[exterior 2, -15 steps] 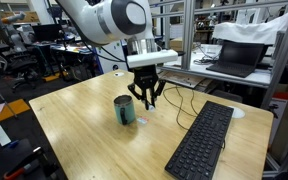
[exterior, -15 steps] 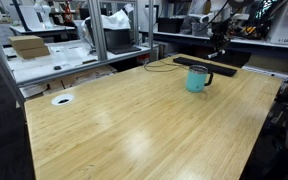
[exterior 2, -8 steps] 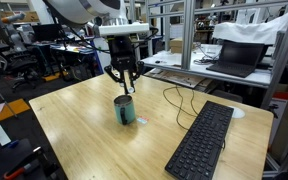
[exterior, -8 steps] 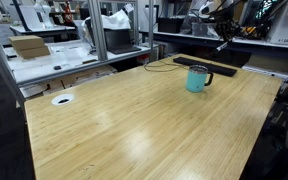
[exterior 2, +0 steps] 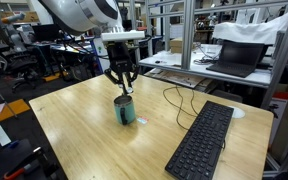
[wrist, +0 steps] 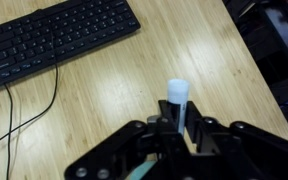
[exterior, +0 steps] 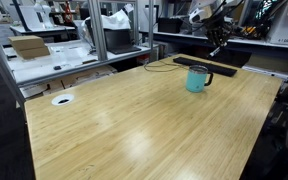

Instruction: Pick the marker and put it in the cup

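The gripper (wrist: 179,128) is clamped on the marker (wrist: 178,100). In the wrist view the marker stands between the dark fingers (wrist: 199,130) with its white cap pointing away from the camera. Below it is the cup.

In both exterior views the gripper (exterior 2: 121,88) hangs in the air over the table (exterior 2: 69,120), above the cup (exterior 2: 125,111) and clear of its rim. In an exterior view the gripper (exterior: 216,47) looks set a little towards the far side of the cup (exterior: 197,80). Whether it is exactly over the opening cannot be told. The marker shows as a small white stick in the exterior views.

The cup stands upright on the wood, with its dark handle turned to the right in one exterior view. The keyboard (exterior: 204,66) is black and lies near the cup but apart from it. In the wrist view the keyboard (wrist: 54,40) fills the upper left corner.

A thin black cable (exterior 2: 174,100) curls over the table between cup and keyboard. The cable (wrist: 9,110) also runs down the left side of the wrist view. It does not touch the cup.

A white round insert (exterior: 62,99) sits in the table (exterior: 134,130) well away from the cup, near the opposite edge. Off the table there is an open laptop (exterior 2: 236,58) on a bench and a cardboard box (exterior: 29,46) on a shelf. Nothing lies between the gripper and the cup.
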`<state>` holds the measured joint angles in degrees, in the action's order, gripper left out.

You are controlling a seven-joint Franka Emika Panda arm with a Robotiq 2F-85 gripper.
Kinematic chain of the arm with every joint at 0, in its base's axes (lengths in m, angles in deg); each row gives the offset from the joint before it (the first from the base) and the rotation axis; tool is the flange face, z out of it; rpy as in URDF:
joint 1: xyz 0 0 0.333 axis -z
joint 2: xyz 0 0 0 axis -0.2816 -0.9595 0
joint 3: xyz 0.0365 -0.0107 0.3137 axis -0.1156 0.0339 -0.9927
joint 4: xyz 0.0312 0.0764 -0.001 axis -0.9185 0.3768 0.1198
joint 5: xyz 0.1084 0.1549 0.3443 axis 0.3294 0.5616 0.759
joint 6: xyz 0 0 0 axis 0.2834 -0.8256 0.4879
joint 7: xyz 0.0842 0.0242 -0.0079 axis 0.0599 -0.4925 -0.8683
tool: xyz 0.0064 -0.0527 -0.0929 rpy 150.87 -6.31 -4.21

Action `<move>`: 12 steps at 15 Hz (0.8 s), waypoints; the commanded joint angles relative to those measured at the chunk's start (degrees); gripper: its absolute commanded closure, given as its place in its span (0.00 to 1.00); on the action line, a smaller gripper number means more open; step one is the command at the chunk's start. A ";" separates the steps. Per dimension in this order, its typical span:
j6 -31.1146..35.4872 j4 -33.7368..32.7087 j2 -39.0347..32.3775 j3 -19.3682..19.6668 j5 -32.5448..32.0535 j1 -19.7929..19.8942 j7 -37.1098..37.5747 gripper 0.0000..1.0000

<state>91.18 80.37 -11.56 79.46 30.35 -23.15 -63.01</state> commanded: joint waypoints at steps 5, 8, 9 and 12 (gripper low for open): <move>-2.09 -8.93 -8.93 -0.93 -0.36 0.23 -3.10 0.95; -2.29 -11.07 -11.59 -1.46 -0.13 -0.11 -3.91 0.95; -2.39 -11.59 -12.28 -1.65 -0.07 -0.22 -4.09 0.95; -2.53 -12.55 -13.91 -2.03 0.06 -0.58 -4.36 0.95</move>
<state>91.17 69.98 -24.19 77.93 30.35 -23.62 -65.86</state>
